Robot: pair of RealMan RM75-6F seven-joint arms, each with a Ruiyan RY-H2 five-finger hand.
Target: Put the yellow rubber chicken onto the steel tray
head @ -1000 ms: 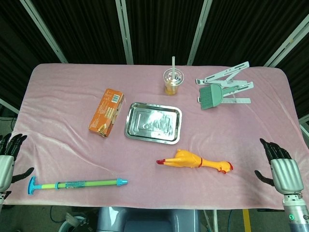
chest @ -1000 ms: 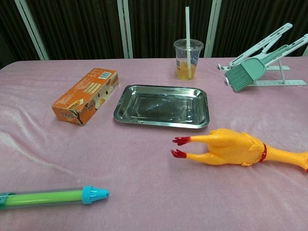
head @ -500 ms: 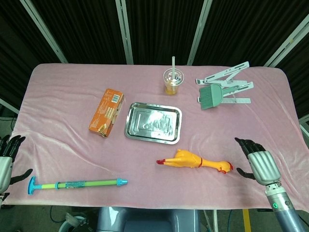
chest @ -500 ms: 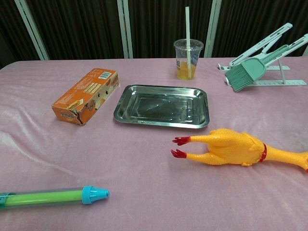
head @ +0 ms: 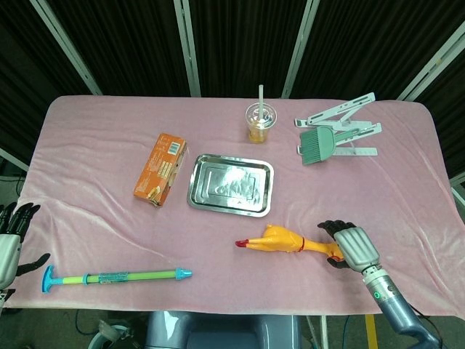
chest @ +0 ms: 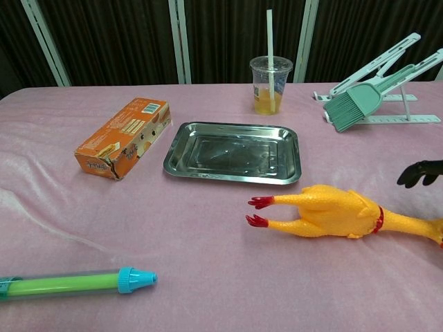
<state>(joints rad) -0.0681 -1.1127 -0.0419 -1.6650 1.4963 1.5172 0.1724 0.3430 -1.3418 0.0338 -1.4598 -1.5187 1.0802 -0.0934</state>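
Observation:
The yellow rubber chicken (head: 285, 240) (chest: 324, 211) lies on its side on the pink cloth, red feet pointing left and head to the right. The steel tray (head: 197, 182) (chest: 232, 149) sits empty just behind it, nearer the table's middle. My right hand (head: 352, 246) hovers at the chicken's head end with its dark fingers apart, holding nothing; only its fingertips (chest: 419, 173) show in the chest view. At the table's front left edge my left hand (head: 9, 241) hovers with fingers spread and nothing in it.
An orange box (head: 160, 168) (chest: 124, 137) lies left of the tray. A plastic cup with a straw (head: 260, 122) (chest: 270, 86) stands behind it. A teal brush (head: 318, 145) leans on a white stand (head: 349, 116) at back right. A green toy syringe (head: 116, 277) lies front left.
My right hand has moved left from the table's right edge to the chicken's head end, and its fingertips now enter the chest view. The left hand and the objects have stayed put.

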